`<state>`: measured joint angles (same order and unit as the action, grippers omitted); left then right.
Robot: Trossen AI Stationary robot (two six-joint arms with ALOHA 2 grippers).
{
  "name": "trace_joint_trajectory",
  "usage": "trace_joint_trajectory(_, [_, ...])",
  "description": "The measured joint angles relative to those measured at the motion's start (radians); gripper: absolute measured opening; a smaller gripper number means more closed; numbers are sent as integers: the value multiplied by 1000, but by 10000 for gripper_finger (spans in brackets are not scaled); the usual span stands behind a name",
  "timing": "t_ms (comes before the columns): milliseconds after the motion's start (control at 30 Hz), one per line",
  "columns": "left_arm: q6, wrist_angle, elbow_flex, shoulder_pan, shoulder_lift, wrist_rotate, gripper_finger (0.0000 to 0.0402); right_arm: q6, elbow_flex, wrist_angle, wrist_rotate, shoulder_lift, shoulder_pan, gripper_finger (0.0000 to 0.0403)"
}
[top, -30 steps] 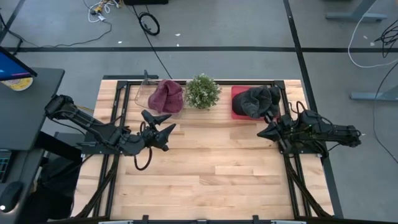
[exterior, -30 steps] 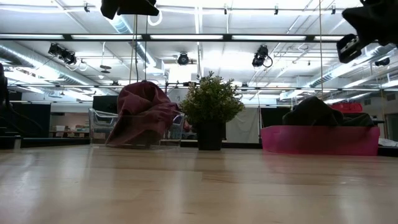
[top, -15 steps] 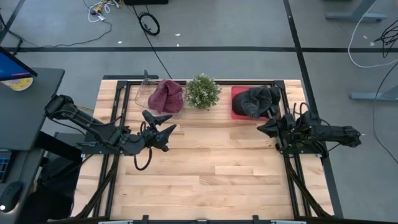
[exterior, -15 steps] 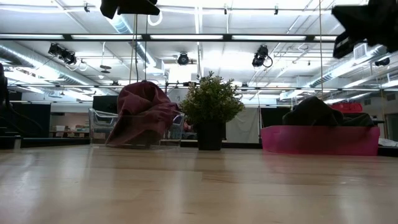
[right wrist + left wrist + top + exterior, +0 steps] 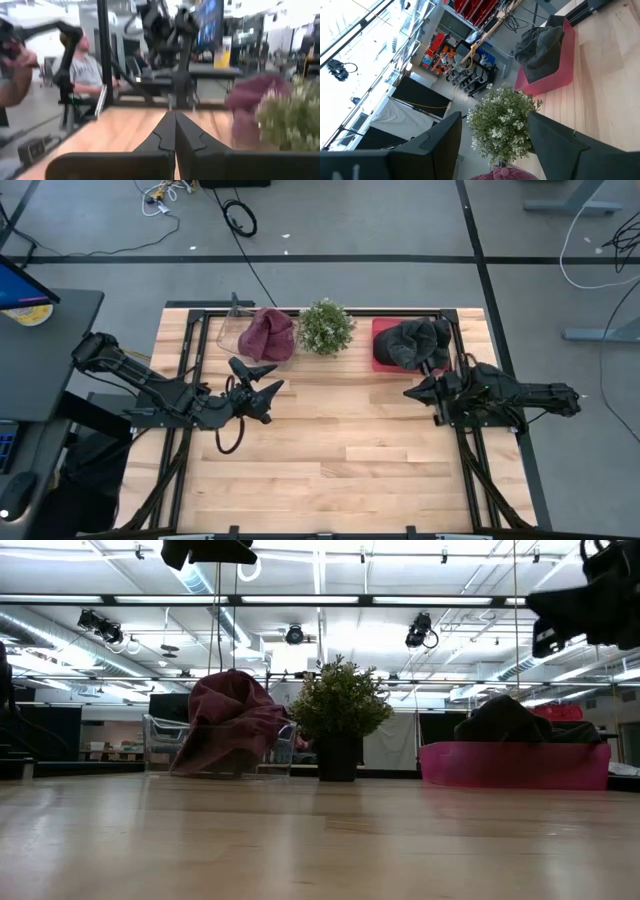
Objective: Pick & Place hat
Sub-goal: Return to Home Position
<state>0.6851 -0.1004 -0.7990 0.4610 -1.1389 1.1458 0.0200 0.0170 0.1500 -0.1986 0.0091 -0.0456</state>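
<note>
The black caps [image 5: 415, 342] lie heaped in the pink bin [image 5: 379, 345] at the far edge of the tabletop [image 5: 350, 450], near its right corner. A plant [image 5: 325, 326] stands beside the bin at mid-edge, and a maroon hat [image 5: 268, 335] fills a clear bin [image 5: 228, 332] on the plant's other side. The right gripper [image 5: 408, 393] hangs just in front of the pink bin near the right edge, fingers pressed together on nothing; the left gripper [image 5: 277, 375] hangs in front of the clear bin, fingers spread wide and empty.
</note>
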Motion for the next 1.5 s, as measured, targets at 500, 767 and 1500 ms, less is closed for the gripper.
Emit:
trace_joint_trajectory(500, [-22,0,0,0,0,-64,232,17,0,-113,51,35,0,6])
trace_joint_trajectory(767, [-175,16,0,0,0,-103,227,75,0,-114,52,35,0,16])
trace_joint_trajectory(1500, [-394,-240,455,-363,334,-772,3,129,0,-113,52,35,0,18])
